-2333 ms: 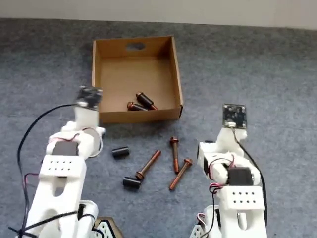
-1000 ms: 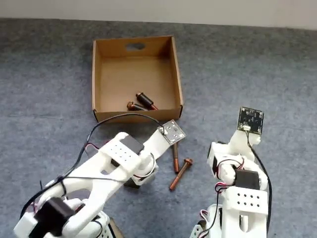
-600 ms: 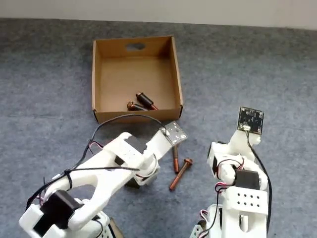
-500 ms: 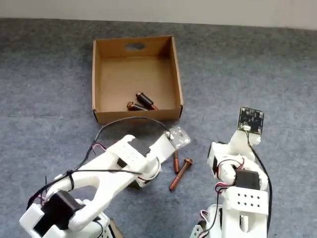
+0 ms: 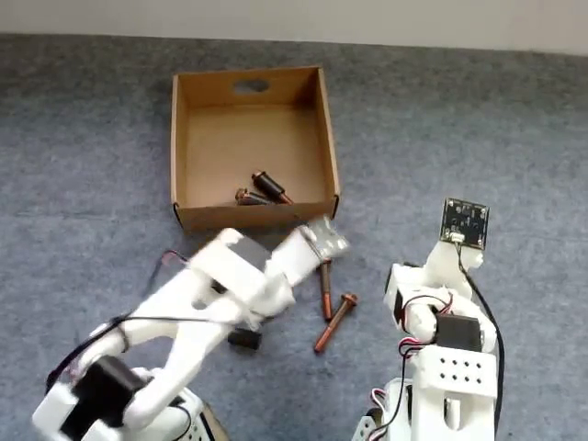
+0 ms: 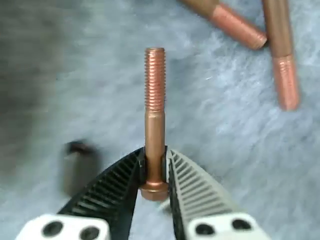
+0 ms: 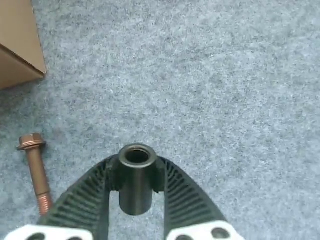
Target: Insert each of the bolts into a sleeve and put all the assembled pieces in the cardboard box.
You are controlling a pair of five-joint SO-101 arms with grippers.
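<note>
left gripper (image 6: 155, 152) clenched on bolt (image 6: 155, 100) (head end between the fingers), just before cardboard box (image 5: 188, 216) front wall | right gripper (image 7: 136, 161) grasping sleeve (image 7: 136, 187), near box's front corner | two assembled pieces (image 5: 262, 190) inside box

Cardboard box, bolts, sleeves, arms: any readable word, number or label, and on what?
None readable. The cardboard box, the bolt in the left gripper and the sleeve in the right gripper show no marks; any print on the camera board is too small.

2 loose bolts (image 6: 155, 115) (image 5: 324, 287) (image 5: 335, 322), 2 loose sleeves (image 7: 136, 177) (image 5: 243, 338), 2 assembled pieces (image 5: 271, 186) (image 5: 250, 197), 1 cardboard box (image 5: 180, 138)
</note>
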